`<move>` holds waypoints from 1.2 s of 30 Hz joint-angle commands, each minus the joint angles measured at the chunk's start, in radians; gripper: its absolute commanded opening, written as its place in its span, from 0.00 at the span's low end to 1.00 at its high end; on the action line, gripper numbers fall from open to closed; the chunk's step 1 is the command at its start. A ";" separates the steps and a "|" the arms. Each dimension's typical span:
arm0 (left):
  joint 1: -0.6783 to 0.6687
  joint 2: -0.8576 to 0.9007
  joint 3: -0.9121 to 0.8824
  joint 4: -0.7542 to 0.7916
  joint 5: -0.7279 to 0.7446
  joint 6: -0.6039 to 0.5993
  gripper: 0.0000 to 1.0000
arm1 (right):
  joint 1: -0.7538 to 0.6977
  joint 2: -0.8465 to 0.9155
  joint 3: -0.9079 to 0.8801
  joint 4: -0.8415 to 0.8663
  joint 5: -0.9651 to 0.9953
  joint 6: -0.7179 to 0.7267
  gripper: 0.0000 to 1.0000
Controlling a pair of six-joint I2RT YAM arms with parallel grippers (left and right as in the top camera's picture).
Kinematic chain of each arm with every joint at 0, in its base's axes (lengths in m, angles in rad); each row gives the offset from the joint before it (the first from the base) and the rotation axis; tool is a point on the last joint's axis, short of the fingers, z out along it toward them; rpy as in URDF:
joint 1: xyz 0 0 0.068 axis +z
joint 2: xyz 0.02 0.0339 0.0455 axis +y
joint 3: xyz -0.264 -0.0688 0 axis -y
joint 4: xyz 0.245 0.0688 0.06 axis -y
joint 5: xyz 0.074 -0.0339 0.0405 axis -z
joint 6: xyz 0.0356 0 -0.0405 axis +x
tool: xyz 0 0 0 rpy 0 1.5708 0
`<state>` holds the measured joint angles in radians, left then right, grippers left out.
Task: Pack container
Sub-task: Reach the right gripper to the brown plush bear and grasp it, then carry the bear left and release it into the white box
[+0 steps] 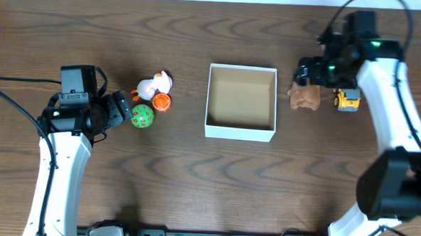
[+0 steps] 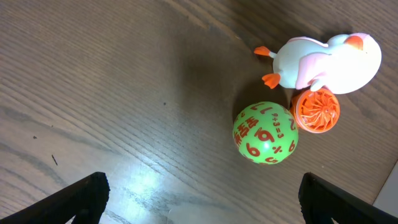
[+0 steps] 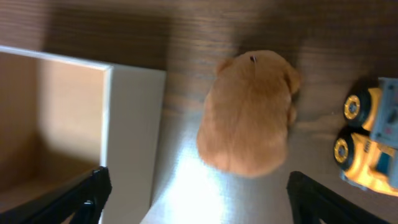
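Since the right end effector hangs w/ both fingers spread wide and nothing btwn them, it's open. The closest thing to it is the brown plush toy, right below it in the wrist view. The plush is a soft, fuzzy oval lump. Its long axis runs approx. parallel to the box's near wall, so the fingers sit either side of its short width, which I'd judge a good line for a pinch.

Just beside the plush, towards the robot's left, stands the box: square, open-topped, smooth white walls, matte tan cardboard inside, nothing in it yet. A narrow strip of counter, dark wood grain, separates plush and wall, so they're not touching. The coming move is prob. to grab the plush, lift it over that wall and drop it in, a short carry leftwards. On the plush's other side, near but apart, is a yellow toy truck in hard plastic w/ black wheels.

Farther off, across the box, the left end effector is also open, fingertips wide and empty. Ahead of it:
- a green ball w/ orange numbers
- an orange ribbed disc, touching the green one as far as I can tell
- a glossy white duck w/ pink wing and orange feet, against the orange disc

That trio lies well apart from the box, so the right arm is the nearer one.
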<state>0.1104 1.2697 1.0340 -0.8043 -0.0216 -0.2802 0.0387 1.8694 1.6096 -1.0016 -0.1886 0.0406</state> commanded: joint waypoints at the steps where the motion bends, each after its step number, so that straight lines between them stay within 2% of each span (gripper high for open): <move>1: 0.004 0.004 0.017 -0.002 0.007 0.017 0.98 | 0.036 0.040 0.018 0.024 0.158 0.071 0.90; 3: 0.004 0.004 0.017 -0.002 0.007 0.017 0.98 | 0.043 0.064 0.018 0.026 0.240 0.115 0.86; 6: 0.004 0.004 0.017 -0.002 0.007 0.017 0.98 | 0.040 0.098 0.017 0.026 0.297 0.150 0.86; 15: 0.004 0.004 0.017 -0.002 0.008 0.017 0.98 | 0.034 0.211 0.017 0.030 0.229 0.145 0.87; 16: 0.004 0.004 0.017 -0.002 0.007 0.017 0.98 | 0.034 0.228 0.017 0.031 0.225 0.145 0.82; 20: 0.004 0.004 0.017 -0.002 0.007 0.017 0.98 | 0.032 0.285 0.017 0.032 0.225 0.146 0.39; 21: 0.004 0.004 0.017 -0.002 0.007 0.017 0.98 | 0.033 0.287 0.017 0.032 0.226 0.146 0.32; 23: 0.004 0.004 0.017 -0.002 0.007 0.017 0.98 | 0.033 0.278 0.020 0.033 0.230 0.146 0.26; 26: 0.004 0.004 0.017 -0.002 0.007 0.017 0.98 | 0.034 0.232 0.039 0.026 0.230 0.146 0.08; 29: 0.004 0.004 0.017 -0.002 0.007 0.017 0.98 | 0.044 0.156 0.085 -0.015 0.230 0.146 0.01; 36: 0.004 0.004 0.017 -0.002 0.007 0.017 0.98 | 0.140 -0.076 0.190 -0.110 0.225 0.211 0.01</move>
<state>0.1104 1.2701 1.0340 -0.8047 -0.0212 -0.2802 0.1184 1.9316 1.7428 -1.1049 0.0372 0.2008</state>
